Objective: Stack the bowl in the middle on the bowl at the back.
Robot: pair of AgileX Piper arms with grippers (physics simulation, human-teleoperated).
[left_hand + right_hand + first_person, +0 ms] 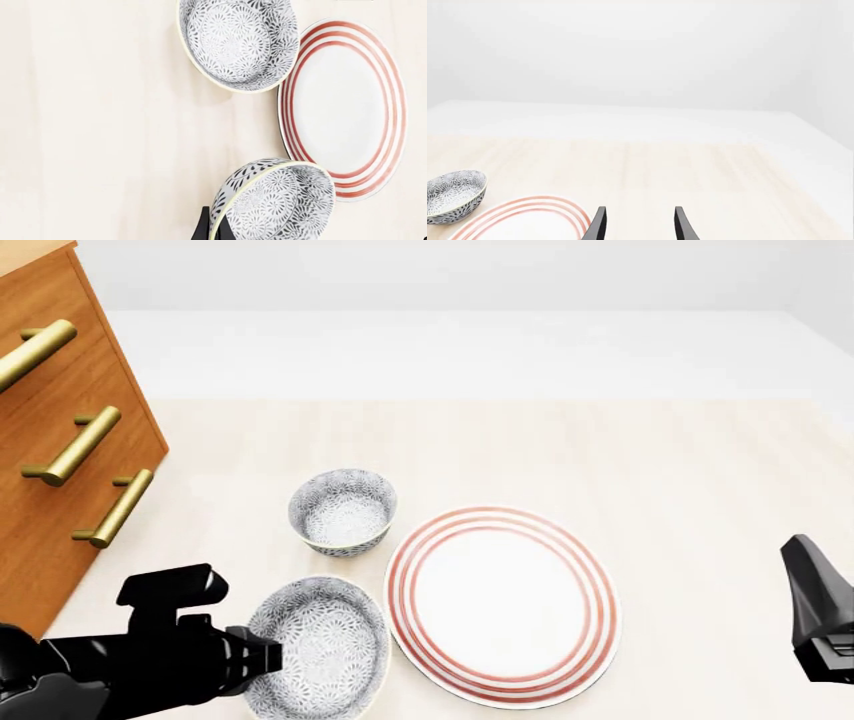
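Note:
The bowl in the middle (327,645), wide and shallow with a grey-and-white floral pattern, is held by its left rim in my left gripper (271,655), beside the plate's near left. In the left wrist view this bowl (280,202) sits tilted, with its cream rim between the dark fingers of the left gripper (212,226). The bowl at the back (343,510), narrower and deeper, stands upright farther away, and the left wrist view looks into this back bowl (237,42). My right gripper (803,558) hangs open (639,222) at the far right, holding nothing.
A large white plate with red rings (503,602) lies right of both bowls. A wooden drawer cabinet with brass handles (67,440) stands at the left. One patterned bowl (454,196) shows behind the plate's rim (527,206); I cannot tell which.

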